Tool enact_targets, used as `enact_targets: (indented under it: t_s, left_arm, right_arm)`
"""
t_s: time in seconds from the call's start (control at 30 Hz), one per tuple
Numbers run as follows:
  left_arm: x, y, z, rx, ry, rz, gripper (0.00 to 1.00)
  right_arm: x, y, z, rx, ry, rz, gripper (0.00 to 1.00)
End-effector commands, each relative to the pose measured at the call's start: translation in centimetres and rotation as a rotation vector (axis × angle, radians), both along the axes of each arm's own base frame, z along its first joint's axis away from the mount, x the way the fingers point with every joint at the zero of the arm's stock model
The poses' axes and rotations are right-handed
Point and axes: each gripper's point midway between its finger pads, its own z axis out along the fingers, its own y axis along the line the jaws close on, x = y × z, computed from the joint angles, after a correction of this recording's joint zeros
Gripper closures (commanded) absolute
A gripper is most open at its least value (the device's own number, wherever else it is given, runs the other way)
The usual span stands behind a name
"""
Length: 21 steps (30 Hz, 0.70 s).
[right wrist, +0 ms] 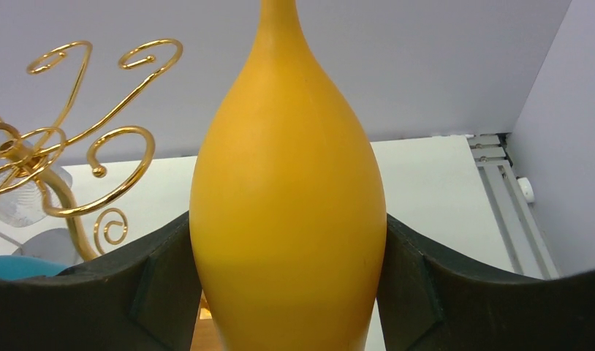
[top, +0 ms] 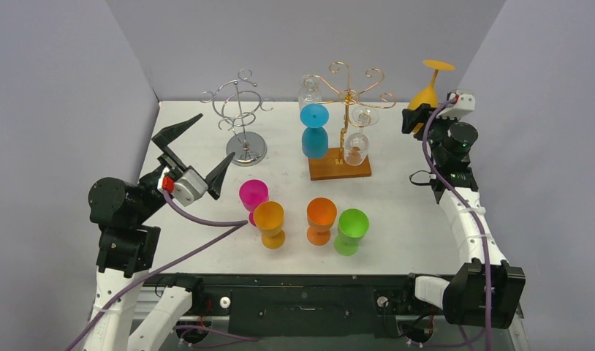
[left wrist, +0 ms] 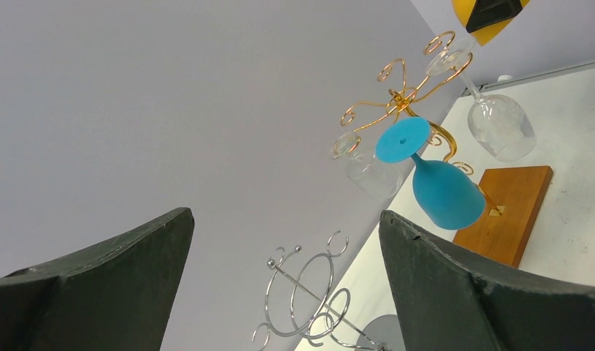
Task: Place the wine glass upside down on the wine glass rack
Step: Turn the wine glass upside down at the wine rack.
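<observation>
A: top view, yellow wine glass [top: 428,93]?
B: inverted, foot up, bowl clamped in right gripper [top: 423,111], held in the air at the table's far right, just right of the gold rack [top: 337,169]. left gripper [top: 215,135] spread wide, nothing in it, near silver rack [top: 246,148]
A: left wrist?
B: blue glass [left wrist: 441,186] and clear glasses [left wrist: 499,124] hang inverted on the gold rack
A: right wrist?
B: smooth matte yellow bowl wedged between both fingers [right wrist: 97,292]; rack's hooks to its left, apart
</observation>
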Motion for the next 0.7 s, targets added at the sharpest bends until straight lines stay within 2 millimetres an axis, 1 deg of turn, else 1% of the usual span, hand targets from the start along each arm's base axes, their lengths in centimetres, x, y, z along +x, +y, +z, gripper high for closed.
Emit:
enact_targets:
  t_s: [0.0,0.13,0.2,0.3,0.37,0.47,0.5,0.53,0.57,0.67]
  left_arm:
    - [-0.1,0.2,0.3,-0.032,0.014,0.005,0.04]
    - [-0.2,0.3,0.3,-0.039,0.028,0.007,0.04]
    - [-0.2,0.3,0.2,-0.047,0.044,0.009,0.04]
    - [-0.2,0.3,0.2,-0.055,0.056,0.008,0.04]
    - [-0.2,0.3,0.2,-0.058,0.057,0.010,0.04]
    - [0.0,0.4,0.3,-0.066,0.061,0.014,0.04]
    - [0.1,0.4,0.2,-0.068,0.065,0.016,0.04]
    - [0.1,0.4,0.2,-0.071,0.067,0.018,0.04]
    - [0.2,0.4,0.2,-0.073,0.069,0.020,0.04]
    - [0.1,0.5,0.2,-0.072,0.071,0.022,0.04]
  right_arm:
    - [1.7,-0.8,0.7,-0.071,-0.099,-0.016,0.56]
    - [2.8,0.0,-1.1,-0.080,-0.121,0.025,0.56]
    - [3.6,0.5,-2.3,-0.092,-0.100,0.048,0.55]
    - [4.3,1.3,-3.1,-0.104,-0.089,0.088,0.54]
    - [4.6,2.2,-3.7,-0.127,-0.084,0.118,0.54]
    - [4.8,4.0,-4.4,-0.164,-0.072,0.172,0.54]
    - [4.9,4.3,-4.6,-0.178,-0.068,0.180,0.54]
    - [4.9,5.4,-4.9,-0.191,-0.066,0.205,0.54]
    - [4.8,6.1,-5.1,-0.199,-0.065,0.217,0.54]
    - [4.8,7.2,-5.6,-0.202,-0.071,0.237,0.54]
